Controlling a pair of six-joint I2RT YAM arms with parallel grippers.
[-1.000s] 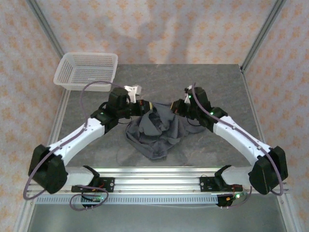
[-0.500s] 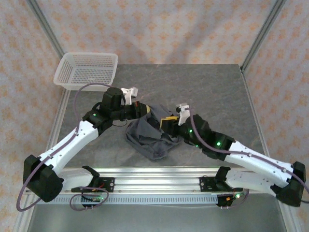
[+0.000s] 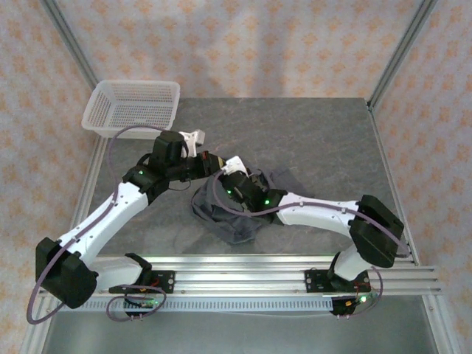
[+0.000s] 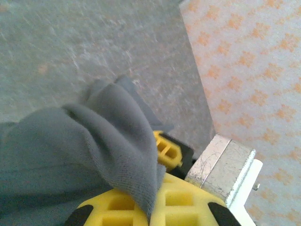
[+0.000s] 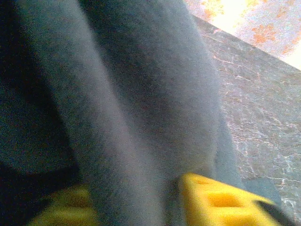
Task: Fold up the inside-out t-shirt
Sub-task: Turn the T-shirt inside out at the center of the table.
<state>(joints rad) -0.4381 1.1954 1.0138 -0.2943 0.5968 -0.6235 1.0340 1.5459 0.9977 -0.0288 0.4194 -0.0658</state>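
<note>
left tool [image 3: 212, 162] was clamped on the inside-out t-shirt [image 3: 236, 221] | right tool [image 5: 136, 202] had cloth between its fingers, grip unclear | t-shirt lay bunched on bench [image 3: 324, 140] under both tools

Dark slate-grey cloth of the t-shirt [image 5: 117, 94] covers most of the frame. It is close to the lens and blurred, its soft folds running from 12 o'clock down to 6 o'clock. Deep shadow sits at 9 o'clock. Along the bottom edge the right gripper [image 5: 136, 205] shows its yellow fingers [image 5: 221, 200], one bright at 5 o'clock and one dim and shaded at 7 o'clock. A fold of cloth hangs between them, touching both; whether they pinch it cannot be told. The grey marbled table [image 5: 263, 117] lies at 3 o'clock. The orange-patterned wall [image 5: 249, 19] shows at 1 o'clock.
</note>
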